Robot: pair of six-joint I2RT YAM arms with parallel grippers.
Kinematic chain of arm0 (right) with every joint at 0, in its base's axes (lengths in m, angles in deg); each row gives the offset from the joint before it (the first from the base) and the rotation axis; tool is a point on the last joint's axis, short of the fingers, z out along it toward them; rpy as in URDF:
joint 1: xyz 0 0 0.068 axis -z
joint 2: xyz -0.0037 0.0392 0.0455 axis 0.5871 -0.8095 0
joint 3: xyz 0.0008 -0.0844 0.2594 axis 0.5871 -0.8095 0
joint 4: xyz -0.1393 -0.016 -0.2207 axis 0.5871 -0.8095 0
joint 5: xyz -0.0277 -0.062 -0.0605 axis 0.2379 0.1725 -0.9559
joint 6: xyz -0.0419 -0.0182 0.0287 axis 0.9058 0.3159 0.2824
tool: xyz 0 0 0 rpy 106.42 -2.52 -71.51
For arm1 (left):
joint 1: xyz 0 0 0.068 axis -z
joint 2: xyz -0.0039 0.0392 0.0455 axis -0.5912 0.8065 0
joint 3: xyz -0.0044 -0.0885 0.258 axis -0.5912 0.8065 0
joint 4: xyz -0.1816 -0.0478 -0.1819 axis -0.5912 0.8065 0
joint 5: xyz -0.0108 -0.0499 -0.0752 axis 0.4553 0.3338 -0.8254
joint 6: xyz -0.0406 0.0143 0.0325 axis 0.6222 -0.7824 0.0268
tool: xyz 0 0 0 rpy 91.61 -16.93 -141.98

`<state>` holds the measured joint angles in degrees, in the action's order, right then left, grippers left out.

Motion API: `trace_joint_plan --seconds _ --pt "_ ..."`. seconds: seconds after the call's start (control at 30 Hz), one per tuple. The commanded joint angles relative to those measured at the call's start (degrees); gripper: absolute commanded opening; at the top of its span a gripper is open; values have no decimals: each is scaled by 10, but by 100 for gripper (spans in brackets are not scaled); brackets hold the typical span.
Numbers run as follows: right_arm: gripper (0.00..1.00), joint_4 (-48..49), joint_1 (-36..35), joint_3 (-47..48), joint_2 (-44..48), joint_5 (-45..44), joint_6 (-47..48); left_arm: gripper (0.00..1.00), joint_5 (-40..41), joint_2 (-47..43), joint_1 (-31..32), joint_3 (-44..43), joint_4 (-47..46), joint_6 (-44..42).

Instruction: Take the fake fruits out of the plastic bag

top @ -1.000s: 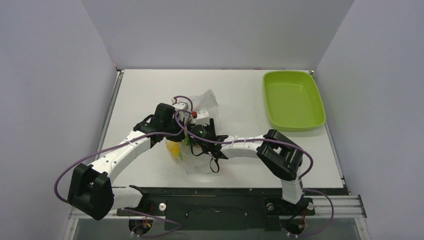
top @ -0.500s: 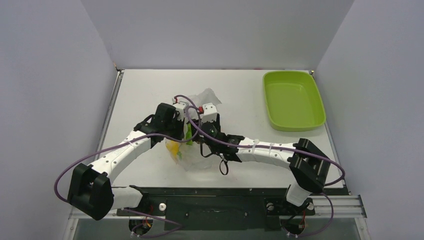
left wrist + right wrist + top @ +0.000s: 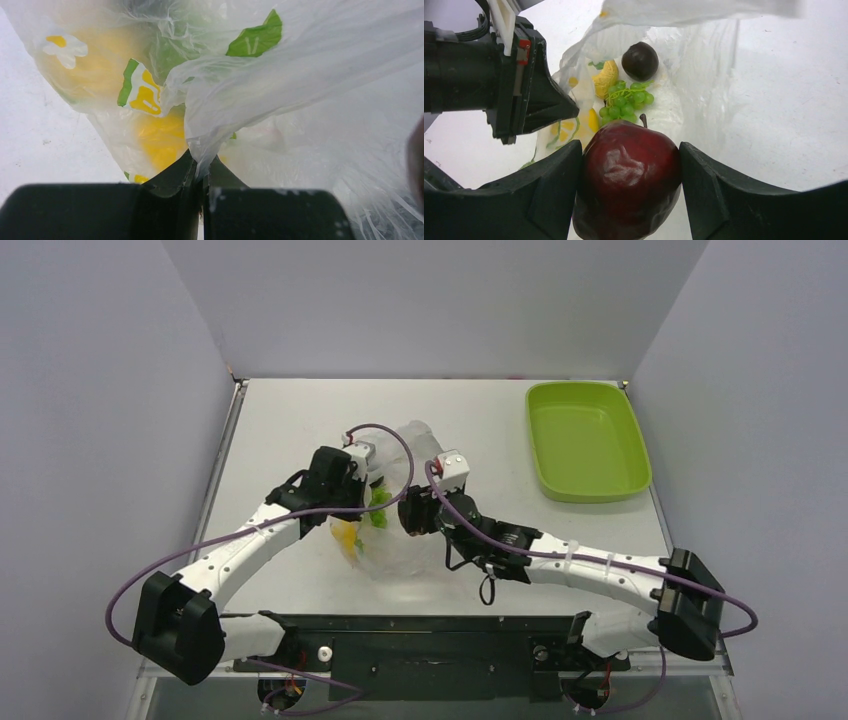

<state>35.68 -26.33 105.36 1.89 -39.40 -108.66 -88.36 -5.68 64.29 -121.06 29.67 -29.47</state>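
Since the earlier frames, the right arm has been stretched out and its elbow swung to the lower right of the overhead view. Nearest in the right wrist view, the right pincer (image 3: 630, 150) is clamped on a glossy dark red apple (image 3: 626, 185). Being hard and slippery, it is best held across its widest part. Beyond it, green grapes (image 3: 626, 102), a yellow piece (image 3: 605, 77) and a dark round fruit (image 3: 640, 61) are seen lying inside the plastic bag (image 3: 704, 65) at mid-frame. The left pincer (image 3: 201, 167) is closed on a fold of the thin, limp film. The green tray (image 3: 585, 440) is set well apart on the counter (image 3: 480, 420), upper right.
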Motion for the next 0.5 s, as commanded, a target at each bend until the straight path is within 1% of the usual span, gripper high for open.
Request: trace_joint_plan --seconds 0.0,0.17,0.23,0.37,0.4,0.43,0.47 --pt "0 13 10 -36 83 -4 -11 0 29 -18 0 -20 -3 -5" --pt "0 -18 40 -84 172 -65 -18 0 37 -23 1 -23 4 -3" --pt "0 -36 67 -101 201 -85 -30 0 40 -25 1 -24 5 -3" --pt "0 -75 145 -127 250 -120 -57 0 38 -32 1 -24 5 -2" --pt "0 -83 182 -133 256 -123 -66 0 38 -33 1 -24 5 -2" --pt "0 -85 201 -135 265 -122 -70 0 37 -35 1 -23 4 -2" --pt "0 -90 240 -134 268 -122 -72 0 36 -36 1 -24 4 -2"
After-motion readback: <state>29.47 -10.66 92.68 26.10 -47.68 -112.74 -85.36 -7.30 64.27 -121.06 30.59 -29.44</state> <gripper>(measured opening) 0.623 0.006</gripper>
